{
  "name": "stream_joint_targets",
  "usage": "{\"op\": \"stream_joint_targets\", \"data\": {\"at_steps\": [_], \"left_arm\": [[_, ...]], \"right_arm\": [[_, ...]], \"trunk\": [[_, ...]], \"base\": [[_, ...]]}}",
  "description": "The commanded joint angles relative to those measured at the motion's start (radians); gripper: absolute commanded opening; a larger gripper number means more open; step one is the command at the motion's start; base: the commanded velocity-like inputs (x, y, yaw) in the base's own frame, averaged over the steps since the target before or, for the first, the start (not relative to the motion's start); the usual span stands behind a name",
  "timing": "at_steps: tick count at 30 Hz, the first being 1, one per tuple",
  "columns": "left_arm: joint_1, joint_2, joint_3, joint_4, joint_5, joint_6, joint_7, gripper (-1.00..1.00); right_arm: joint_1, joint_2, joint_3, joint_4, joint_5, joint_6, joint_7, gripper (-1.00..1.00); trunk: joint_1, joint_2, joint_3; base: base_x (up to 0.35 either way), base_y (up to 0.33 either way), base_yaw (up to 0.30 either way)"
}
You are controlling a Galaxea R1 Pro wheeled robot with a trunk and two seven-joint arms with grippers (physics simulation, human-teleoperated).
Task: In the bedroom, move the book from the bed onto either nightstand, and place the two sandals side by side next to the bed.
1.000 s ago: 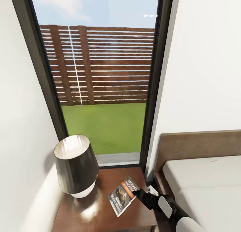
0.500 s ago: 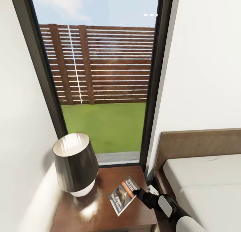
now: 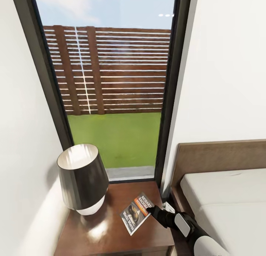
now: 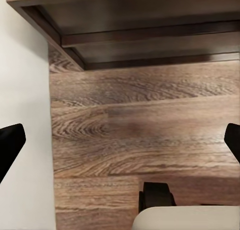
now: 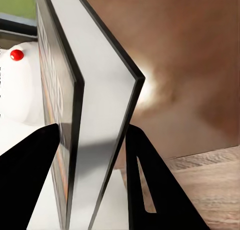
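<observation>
- The right gripper reaches in from the bed side, low over the nightstand, and it is clamped on the book.
- In the right wrist view the book stands edge-on between the two dark fingers, one pressed to each cover (the pages stay shut past the fingertips).
- From the head view the book sits over the nightstand top, cover up, just ahead of the fingertips; whether it rests on the wood or hangs just above it I cannot tell.
- A lamp with a dark shade stands on the nightstand, well beyond the far edge of the book from the fingers, apart from it.
- A white wall socket sits just beside the right gripper, between nightstand and bed; the wrist view shows it with a red dot beyond the book.
- Behind the nightstand a tall dark-framed window shows grass and a slatted fence.
- The left gripper points down at the plank floor; its fingers stand wide apart with nothing between them, and a dark wooden frame lies past their tips.
</observation>
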Motion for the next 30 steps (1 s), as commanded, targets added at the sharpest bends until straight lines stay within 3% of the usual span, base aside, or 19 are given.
{"op": "stream_joint_targets", "data": {"at_steps": [1,8,17,30], "left_arm": [[0.0,0.0,-0.007,0.0,0.01,-0.002,-0.003,1.0],[0.0,0.0,-0.007,0.0,0.01,-0.003,-0.003,1.0],[0.0,0.001,-0.007,0.0,0.01,-0.003,-0.003,1.0],[0.0,0.001,-0.007,0.0,0.01,-0.003,-0.003,1.0]], "right_arm": [[-0.001,0.001,-0.007,-0.001,-0.003,0.008,0.0,-1.0],[-0.007,0.0,-0.007,-0.001,-0.002,0.008,-0.006,-1.0],[-0.011,-0.001,-0.009,0.0,-0.005,0.007,-0.068,-1.0],[-0.012,-0.002,-0.009,-0.002,-0.006,0.007,-0.08,-1.0]], "trunk": [[0.004,-0.008,-0.004],[0.031,-0.057,-0.026],[0.065,-0.12,-0.054],[0.115,-0.211,-0.095]], "base": [[0.0,0.0,0.0],[0.0,0.0,0.0],[0.0,0.0,0.0],[0.0,0.0,0.0]]}}
